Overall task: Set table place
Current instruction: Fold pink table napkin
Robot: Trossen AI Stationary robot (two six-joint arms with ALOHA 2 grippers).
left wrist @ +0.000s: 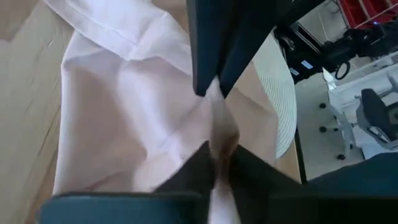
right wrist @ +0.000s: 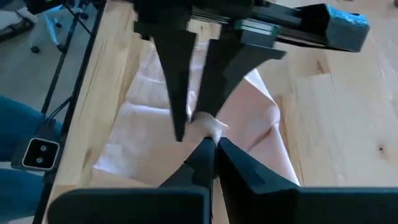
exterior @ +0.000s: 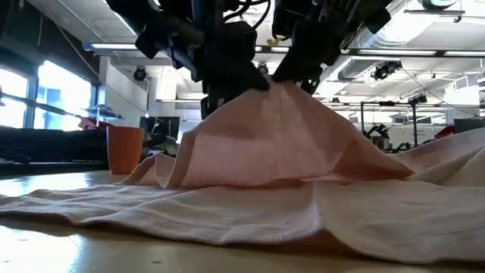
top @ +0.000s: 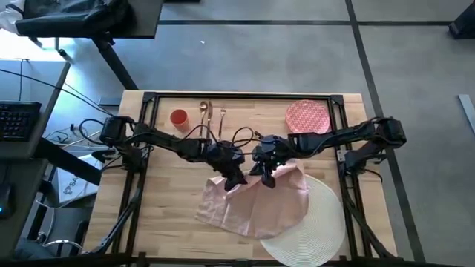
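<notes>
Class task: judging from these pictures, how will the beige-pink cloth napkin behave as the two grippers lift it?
The beige-pink cloth napkin is probably floppy: pinched by the left gripper and right gripper, it peaks like a tent while its edges trail on the table. It looks light and may drag across the round white woven placemat.

Grey floor [top: 297, 52] with dark seams; bright windows [exterior: 53, 91]; ceiling ducts [exterior: 394, 64]; keyboard [top: 16, 120].

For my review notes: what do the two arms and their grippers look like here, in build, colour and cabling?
Both arms are dark, nearly black, jointed links entering from the table's left and right edges. Loose black cables loop along the left arm and right arm. The left gripper and right gripper each carry two dark, tapering, wedge-shaped fingers on a squared black body. No markings are legible.
</notes>
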